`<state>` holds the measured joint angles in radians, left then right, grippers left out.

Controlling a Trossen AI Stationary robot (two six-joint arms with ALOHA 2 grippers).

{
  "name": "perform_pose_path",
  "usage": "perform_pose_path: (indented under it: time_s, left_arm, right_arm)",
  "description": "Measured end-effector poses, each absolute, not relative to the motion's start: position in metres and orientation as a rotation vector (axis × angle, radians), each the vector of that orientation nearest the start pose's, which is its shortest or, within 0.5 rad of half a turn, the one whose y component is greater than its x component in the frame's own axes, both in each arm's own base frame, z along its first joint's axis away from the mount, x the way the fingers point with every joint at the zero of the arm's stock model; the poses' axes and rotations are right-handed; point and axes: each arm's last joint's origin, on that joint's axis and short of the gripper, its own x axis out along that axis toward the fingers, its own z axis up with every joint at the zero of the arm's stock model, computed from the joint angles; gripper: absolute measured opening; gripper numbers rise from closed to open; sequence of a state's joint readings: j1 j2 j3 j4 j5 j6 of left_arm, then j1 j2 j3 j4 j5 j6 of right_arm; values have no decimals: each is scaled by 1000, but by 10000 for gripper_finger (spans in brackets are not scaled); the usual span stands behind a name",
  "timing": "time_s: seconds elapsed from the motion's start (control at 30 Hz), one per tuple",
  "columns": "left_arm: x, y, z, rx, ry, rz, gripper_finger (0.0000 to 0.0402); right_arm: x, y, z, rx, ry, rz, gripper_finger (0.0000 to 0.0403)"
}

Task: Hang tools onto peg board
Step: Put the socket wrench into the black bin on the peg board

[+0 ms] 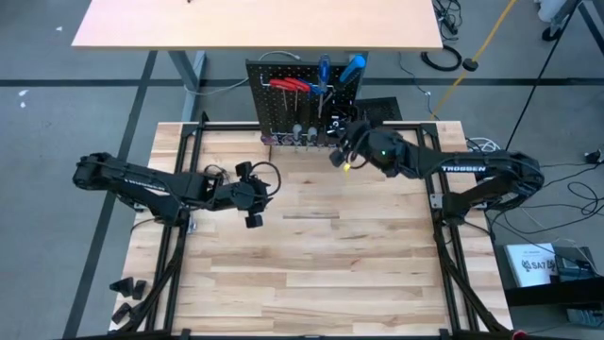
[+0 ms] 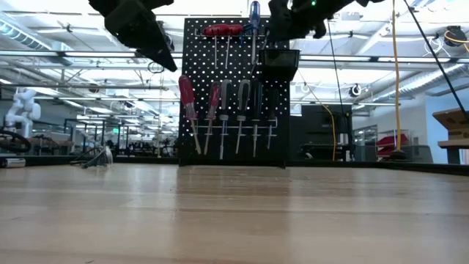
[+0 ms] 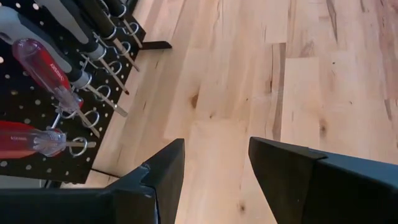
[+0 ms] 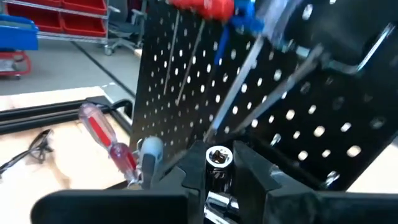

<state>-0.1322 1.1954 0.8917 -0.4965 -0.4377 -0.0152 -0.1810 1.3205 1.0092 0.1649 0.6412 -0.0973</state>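
High view, biggest first: tan surface [image 1: 311, 264] carries the peg board [image 1: 307, 104], upright at its far edge. Board is rigid metal on small feet; judged light enough to tip if shoved, so any push on it should be gentle.

Tools already on the board: red hex keys [image 1: 291, 85] along its top, blue screwdriver [image 1: 324, 68] beside them, a row of screwdrivers [image 2: 231, 117] w/ red & grey handles in rings across its lower half. Black bin [image 2: 280, 64] hangs on the board's upper corner, on the right arm's side.

Right tool [image 1: 338, 156] sits just in front of the board, near the bin. Right wrist view shows it pinched narrow on a small silver socket [image 4: 218, 163], open end facing the camera. Socket: judged hard steel, dense for its size, smooth & slippery, round so it can roll out. Not fragile. Best hold is across the cylinder's sides, mid-height, as now; squeeze firm.

Left tool [image 1: 253, 196] hovers over bare surface in front of the board, well off it, fingers [image 3: 283, 171] part open, nothing between them.

A loose black cable lies on the surface beside the board; judged light.
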Motion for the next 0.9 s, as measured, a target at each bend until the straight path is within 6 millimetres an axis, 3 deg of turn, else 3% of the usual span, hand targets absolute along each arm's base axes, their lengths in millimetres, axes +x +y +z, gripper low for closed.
perform_pose_path:
  time_s: [0.17,0.47,0.67,0.77,0.9]
  left_arm:
    - [240,-20,266,208,769,296,187]
    - [240,-20,266,207,769,297,187]
    - [237,-21,262,128,797,315,187]
    - [228,-25,255,10,903,292,187]
    - [213,-33,246,-249,1073,311,187]
  right_arm:
    - [285,-81,325,-56,192,-820,47]
    - [286,-82,327,-52,168,-820,211]
    - [277,-74,340,-84,141,-794,254]
    - [270,-58,351,-75,95,-678,255]
    - [270,-30,358,-26,51,-350,251]
